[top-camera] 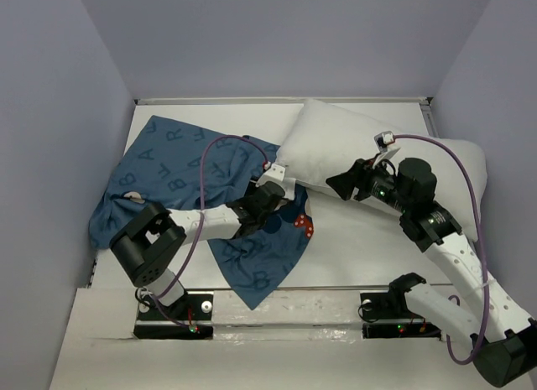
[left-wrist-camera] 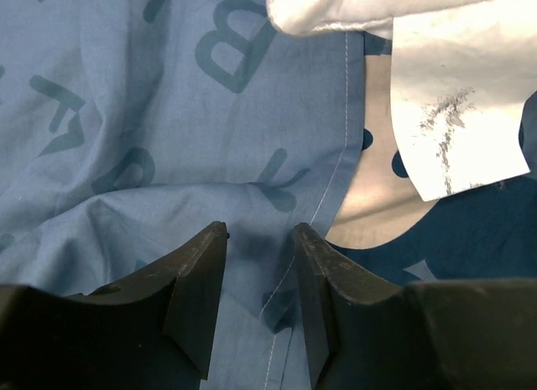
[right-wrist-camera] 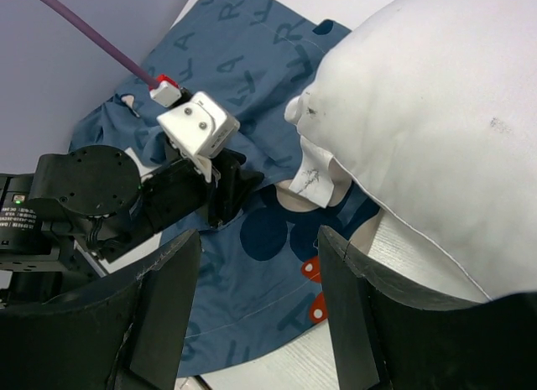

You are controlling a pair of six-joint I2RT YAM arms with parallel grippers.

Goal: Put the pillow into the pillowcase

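Note:
The white pillow (top-camera: 361,147) lies at the back right, its near-left corner overlapping the pillowcase. The dark blue lettered pillowcase (top-camera: 176,168) is spread and crumpled at the left and centre, with a mouse face and red bow by its hem. My left gripper (top-camera: 281,189) is open and low on the pillowcase hem (left-wrist-camera: 336,180), just short of the pillow corner (left-wrist-camera: 336,8) and its white label (left-wrist-camera: 457,130). My right gripper (top-camera: 340,186) is open and empty, held above the pillow's near edge (right-wrist-camera: 436,130) and facing the left gripper (right-wrist-camera: 231,184).
Lavender walls (top-camera: 59,113) close in the left, back and right of the white table (top-camera: 361,247). Purple cables (top-camera: 457,163) loop over both arms. The arm bases (top-camera: 172,310) stand at the near edge.

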